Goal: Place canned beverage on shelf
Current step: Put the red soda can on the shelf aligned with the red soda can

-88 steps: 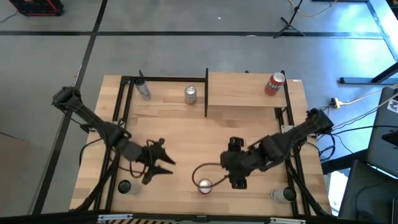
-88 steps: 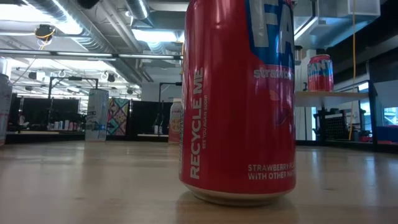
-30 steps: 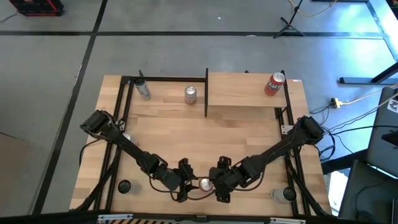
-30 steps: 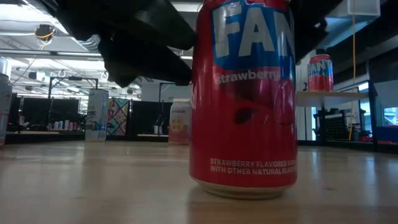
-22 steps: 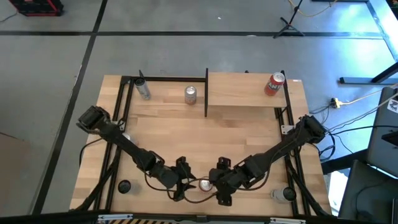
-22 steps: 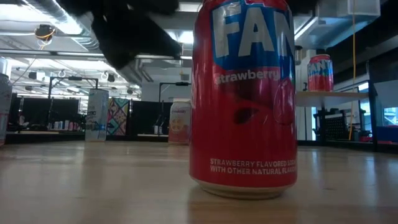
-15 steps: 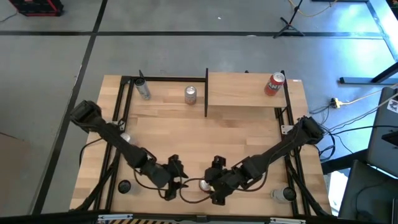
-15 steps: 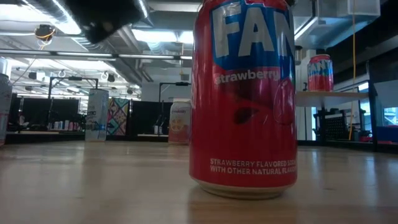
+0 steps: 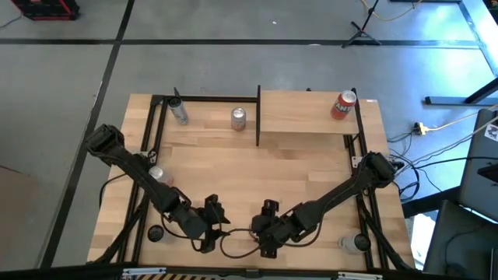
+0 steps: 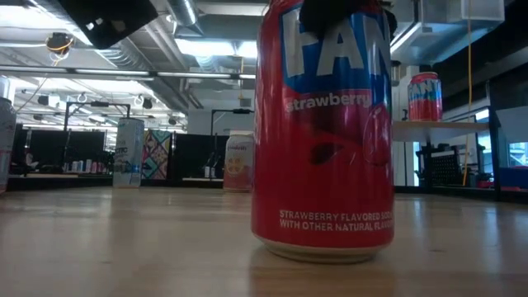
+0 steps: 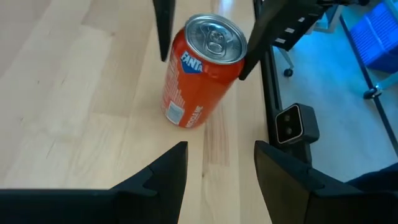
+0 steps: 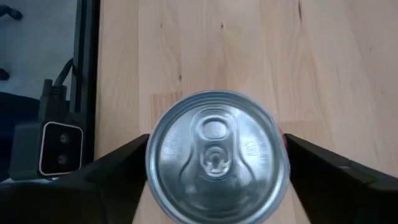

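Red can (image 10: pixel 323 132) upright on the tabletop (image 9: pixel 233 167) near its front edge, long axis vertical, silver lid and pull tab facing straight up. Label reads "FAN…" in white on blue, "Strawberry" beneath, and near the base "STRAWBERRY FLAVORED SODA WITH OTHER NATURAL FLAVORS", partly cut off at the curve. In the left wrist view "Fanta" legible at the shoulder, with a white printed panel low on the side; text there too small to read.

Right gripper (image 12: pixel 214 158) directly above the can, fingers (image 12: pixel 112 165) spread wide, one on each side of the lid; can centred between them, no gap visible on either side, fingers closing. Cannot tell whether the pads touch the can wall lower down.

Left gripper (image 11: pixel 217 165) just beside the can, clear of it, fingers (image 11: pixel 165 171) parted with bare wood between them; nothing held. Can stands ahead of these fingertips, apart from them.

Shelf (image 9: pixel 303 113) at the far right of the table, well away from both grippers. Second red can (image 9: pixel 343 104) upright on it, near its right end, label reading "FANT…" in the low view.

Two silver cans (image 9: pixel 238 117) upright on the tabletop at the far side, left of the shelf; no writing legible.
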You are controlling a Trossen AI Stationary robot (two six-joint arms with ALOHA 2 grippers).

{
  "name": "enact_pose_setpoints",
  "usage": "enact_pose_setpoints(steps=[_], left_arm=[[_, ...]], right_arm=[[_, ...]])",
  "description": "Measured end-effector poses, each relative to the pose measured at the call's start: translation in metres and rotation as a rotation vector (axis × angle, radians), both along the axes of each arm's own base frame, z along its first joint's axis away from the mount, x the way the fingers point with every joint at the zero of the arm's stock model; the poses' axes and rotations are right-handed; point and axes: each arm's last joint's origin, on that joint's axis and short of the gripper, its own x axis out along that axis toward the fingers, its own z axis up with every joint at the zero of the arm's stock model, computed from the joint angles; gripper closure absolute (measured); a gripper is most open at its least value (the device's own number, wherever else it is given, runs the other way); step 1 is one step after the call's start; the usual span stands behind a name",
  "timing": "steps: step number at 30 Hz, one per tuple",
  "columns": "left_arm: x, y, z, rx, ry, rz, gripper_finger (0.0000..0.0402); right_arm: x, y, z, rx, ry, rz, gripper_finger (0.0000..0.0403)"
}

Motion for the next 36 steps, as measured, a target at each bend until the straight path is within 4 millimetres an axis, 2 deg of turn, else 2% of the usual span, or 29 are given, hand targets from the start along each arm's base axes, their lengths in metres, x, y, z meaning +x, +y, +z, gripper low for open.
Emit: enact_pose_setpoints(steps=[3,6,10,16,20,24,27,32,36], left_arm=[[0.0,0.0,0.0,-0.008,0.001,0.001,0.0228],[-0.002,0.002,0.006,-0.033,-0.003,0.006,0.0228],[-0.012,0.01,0.024,-0.045,-0.022,0.011,0.0228],[-0.033,0.038,0.064,-0.081,-0.08,0.047,0.0228],[-0.047,0.062,0.086,-0.075,-0.131,0.117,0.0228],[-0.056,0.087,0.1,-0.022,-0.162,0.16,0.0228],[-0.062,0.105,0.109,0.018,-0.186,0.177,0.0228],[-0.07,0.132,0.12,0.063,-0.218,0.195,0.0228],[-0.073,0.149,0.127,0.115,-0.253,0.224,0.0228]], right_arm=[[0.0,0.0,0.0,-0.003,0.001,0.0,0.013],[-0.001,-0.001,0.002,-0.003,0.003,0.0,0.0131],[-0.008,-0.005,0.012,-0.008,0.021,0.004,0.0131],[-0.023,-0.021,0.067,-0.019,-0.013,0.014,0.0131],[-0.033,-0.046,0.101,-0.072,-0.007,-0.016,0.0131],[-0.049,-0.082,0.14,-0.097,-0.016,-0.086,0.0131],[-0.063,-0.108,0.161,-0.113,-0.022,-0.144,0.0131],[-0.106,-0.152,0.199,-0.124,-0.075,-0.284,0.0131],[-0.145,-0.184,0.219,-0.124,-0.087,-0.438,0.0131]])
